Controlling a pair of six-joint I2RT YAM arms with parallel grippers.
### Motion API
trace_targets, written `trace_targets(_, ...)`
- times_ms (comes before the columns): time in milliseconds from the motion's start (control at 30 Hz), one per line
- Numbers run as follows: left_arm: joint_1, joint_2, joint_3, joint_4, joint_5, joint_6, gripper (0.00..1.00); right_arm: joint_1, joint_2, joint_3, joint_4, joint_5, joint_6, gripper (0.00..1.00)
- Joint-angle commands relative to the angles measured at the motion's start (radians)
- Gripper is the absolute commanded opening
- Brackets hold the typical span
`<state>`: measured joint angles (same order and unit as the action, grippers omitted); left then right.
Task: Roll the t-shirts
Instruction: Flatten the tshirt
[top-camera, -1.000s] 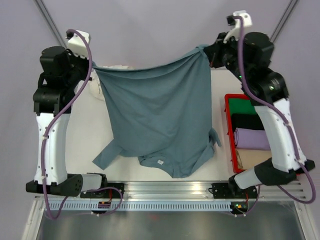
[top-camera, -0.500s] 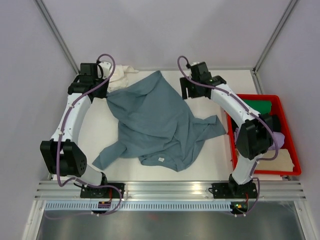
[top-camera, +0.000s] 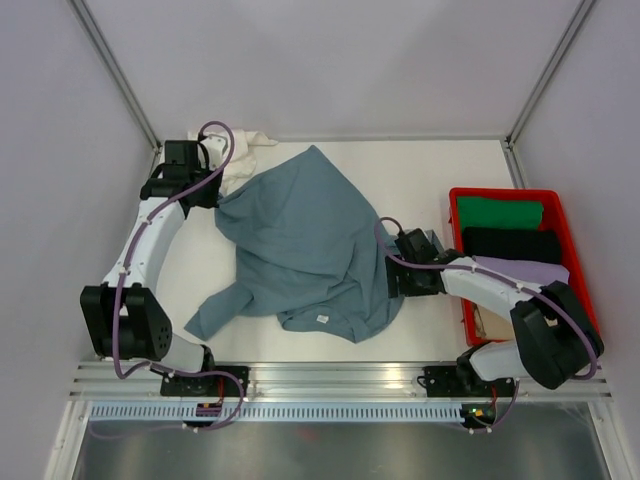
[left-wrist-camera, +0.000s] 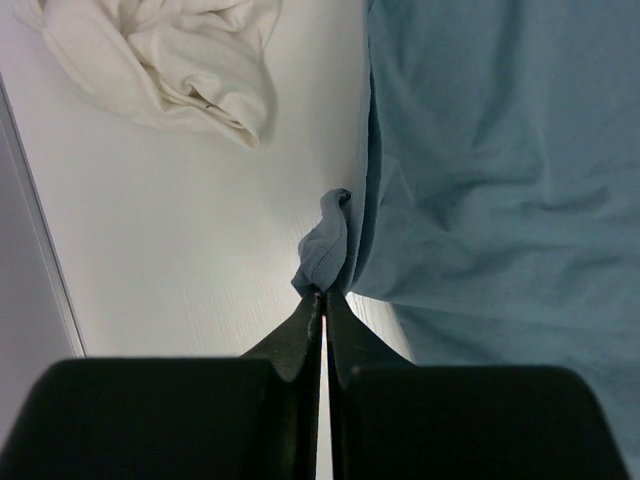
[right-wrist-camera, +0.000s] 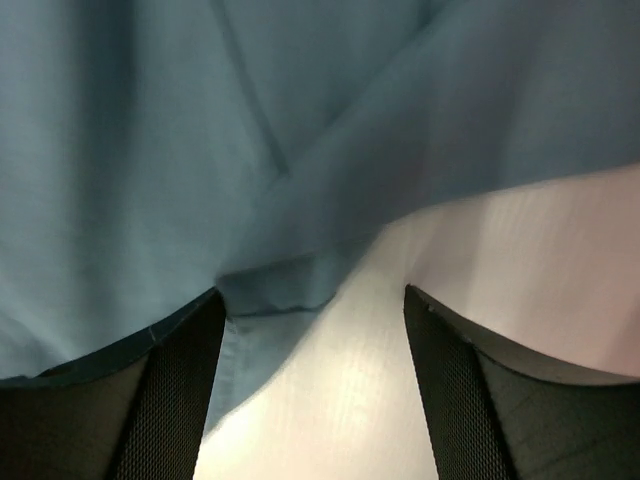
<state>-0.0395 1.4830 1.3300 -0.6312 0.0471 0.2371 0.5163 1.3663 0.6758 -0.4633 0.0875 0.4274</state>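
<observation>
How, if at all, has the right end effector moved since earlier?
Yes. The right end effector moved nearer, from beyond the red crate's far rim to beside its middle.

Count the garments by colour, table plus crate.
blue-grey t-shirt: 1
cream-white t-shirt: 1
green garment, in the red crate: 1
black garment, in crate: 1
lavender garment, in crate: 1
tan garment, in crate, mostly hidden: 1
Total: 6
</observation>
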Motion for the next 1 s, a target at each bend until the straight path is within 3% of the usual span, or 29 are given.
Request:
trace_targets(0,0.003,-0.059,-0.012,0.057,0.02,-0.01,0.02,0.013,0.043,-0.048,0.179,-0.034,0.08,0.78)
trace_targets(67,0.003,-0.059,-0.015,0.057,0.019,-0.007,0.02,0.014,0.088,-0.05,0.212,-0.042,0.068,0.73)
trace_targets(100,0.003,-0.061,-0.018,0.059,0.017,-0.009,0.02,0.013,0.094,-0.051,0.218,-0.04,0.063,0.51)
trace_targets(167,0.004,-0.066,-0.026,0.059,0.014,-0.005,0.02,0.013,0.099,-0.042,0.232,-0.008,0.044,0.22)
trace_targets(200,0.004,-0.067,-0.029,0.057,0.01,-0.007,0.02,0.011,0.097,-0.009,0.23,-0.002,0.028,0.01)
trace_targets(333,0.009,-0.069,-0.061,0.067,0.011,0.001,0.02,-0.077,0.161,0.213,0.18,-0.018,-0.064,0.0)
trace_targets(533,0.016,-0.085,-0.1,0.062,0.057,0.005,0.02,-0.229,0.443,0.854,0.017,0.04,-0.167,0.0)
trace_targets(567,0.016,-0.089,-0.107,0.059,0.063,0.005,0.02,-0.248,0.494,1.037,-0.016,0.038,-0.17,0.18)
trace_targets(667,0.016,-0.092,-0.124,0.056,0.085,-0.001,0.02,-0.256,0.66,1.29,-0.148,0.051,-0.182,0.75)
trace_targets(733,0.016,-0.09,-0.133,0.057,0.094,-0.005,0.02,-0.256,0.674,1.309,-0.192,0.055,-0.184,0.84)
trace_targets(833,0.016,-0.078,-0.153,0.057,0.115,-0.009,0.02,-0.242,0.527,1.106,-0.083,0.075,-0.188,0.86)
trace_targets(967,0.016,-0.038,-0.157,0.06,0.145,-0.022,0.02,-0.187,0.328,0.706,0.038,0.048,-0.158,0.84)
